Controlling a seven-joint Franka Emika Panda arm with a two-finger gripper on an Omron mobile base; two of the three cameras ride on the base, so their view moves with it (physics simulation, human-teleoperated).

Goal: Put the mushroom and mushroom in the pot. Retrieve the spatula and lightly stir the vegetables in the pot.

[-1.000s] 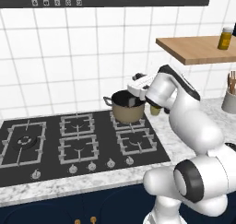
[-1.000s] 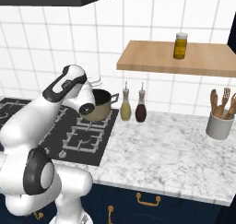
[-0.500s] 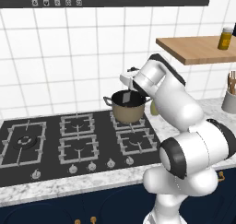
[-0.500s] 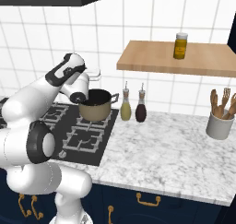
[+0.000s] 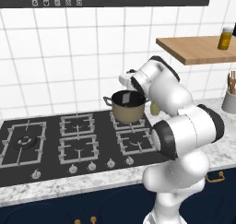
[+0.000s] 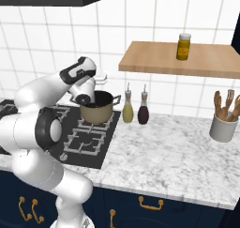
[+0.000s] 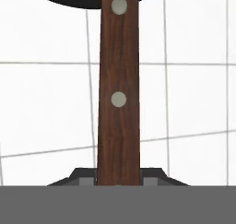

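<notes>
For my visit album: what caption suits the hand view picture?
A brown wooden spatula handle with pale rivets rises from between the robot's fingers, against white wall tiles.

tan pot (image 5: pixel 128 111), brown riveted spatula handle (image 7: pixel 119 98)

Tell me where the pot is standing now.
The pot stands on the stove's rear right burner, left of two bottles in the right base view, close beside the arm's wrist.
</notes>
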